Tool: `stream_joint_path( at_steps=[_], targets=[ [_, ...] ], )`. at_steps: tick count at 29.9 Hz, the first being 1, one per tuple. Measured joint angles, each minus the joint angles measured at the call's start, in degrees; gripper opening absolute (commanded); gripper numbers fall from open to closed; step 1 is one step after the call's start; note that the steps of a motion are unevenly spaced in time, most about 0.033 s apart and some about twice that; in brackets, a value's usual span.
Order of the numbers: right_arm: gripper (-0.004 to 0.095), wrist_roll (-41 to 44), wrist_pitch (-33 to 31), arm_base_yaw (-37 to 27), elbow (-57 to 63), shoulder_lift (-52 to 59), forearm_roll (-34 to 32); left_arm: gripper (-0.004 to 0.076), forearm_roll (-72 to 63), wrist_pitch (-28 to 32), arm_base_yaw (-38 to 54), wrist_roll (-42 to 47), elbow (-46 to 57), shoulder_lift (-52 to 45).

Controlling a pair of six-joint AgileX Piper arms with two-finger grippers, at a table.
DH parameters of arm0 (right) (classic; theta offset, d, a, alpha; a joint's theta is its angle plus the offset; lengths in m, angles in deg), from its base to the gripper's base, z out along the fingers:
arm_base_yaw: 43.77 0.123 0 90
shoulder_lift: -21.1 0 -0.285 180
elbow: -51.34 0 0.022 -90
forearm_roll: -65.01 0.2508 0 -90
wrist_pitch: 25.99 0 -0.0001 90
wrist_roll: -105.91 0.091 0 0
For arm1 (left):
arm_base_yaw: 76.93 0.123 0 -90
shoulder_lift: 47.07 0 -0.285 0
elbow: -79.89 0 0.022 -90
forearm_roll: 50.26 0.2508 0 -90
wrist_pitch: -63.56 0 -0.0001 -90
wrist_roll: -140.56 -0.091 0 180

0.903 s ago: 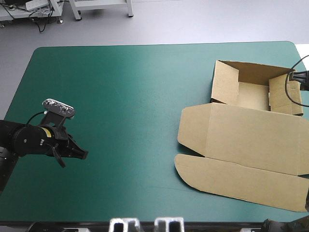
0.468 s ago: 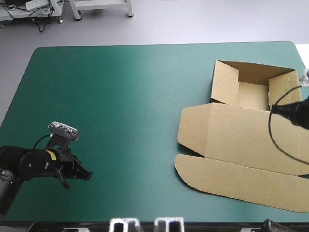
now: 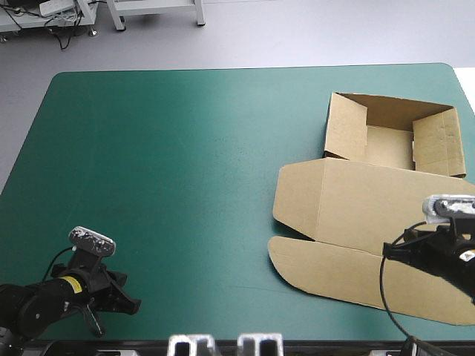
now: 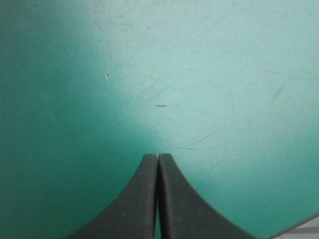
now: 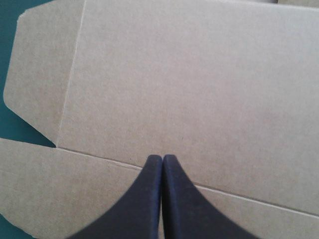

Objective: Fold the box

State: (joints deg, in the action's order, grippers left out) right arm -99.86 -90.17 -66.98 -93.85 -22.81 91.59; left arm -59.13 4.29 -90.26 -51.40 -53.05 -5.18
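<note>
**Both claws closed and empty; box open on the bench's right half**

High view: The right arm is cut off at the bench's right edge and the left arm at the near left corner, so only their end parts show. The right claw [image 3: 387, 251] hangs well above the board. The brown box [image 3: 356, 208] is on the right half of the bench [image 3: 185, 148]. Its tray [image 3: 390, 142], walls up, is near the far right corner. The lid [image 3: 371, 204] lies flat toward the near edge, with the long front flap [image 3: 326, 273] nearest that edge. The right claw is over the fold between lid and front flap, pointing toward the left edge. The left claw [image 3: 132, 304] is low at the near left corner, well apart from the box, pointing toward the right edge.

Left wrist view: Only the teal-green cover [image 4: 199, 74] lies ahead; the box is out of sight. The black fingers [image 4: 144, 199] are pressed together in one pointed arch, nothing between them.

Right wrist view: Brown board fills nearly everything and the tray is hidden. The fingers meet in an arch, empty, with the tips over the lid/front-flap crease. The lid's side flap [image 5: 40, 64] is at the left, with a sliver of cover beyond it.
</note>
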Motion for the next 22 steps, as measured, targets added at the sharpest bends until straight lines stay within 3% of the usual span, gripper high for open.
stream_joint_path(
  at_steps=[8,15,22],
  targets=[
    [-0.0013,0.47,5.77,0.0,12.86,12.62,-1.05,-0.0009,-0.71,0.34,0.0,0.0,1.86,-4.8],
    [-0.0013,3.5,6.98,0.64,14.23,19.32,-5.93,-0.0009,-0.78,0.34,0.0,0.0,1.86,-5.49],
    [-0.0013,6.26,8.01,10.27,14.23,20.26,-9.13,-0.0009,-0.78,0.34,0.0,0.0,1.86,-5.49]
  ],
)
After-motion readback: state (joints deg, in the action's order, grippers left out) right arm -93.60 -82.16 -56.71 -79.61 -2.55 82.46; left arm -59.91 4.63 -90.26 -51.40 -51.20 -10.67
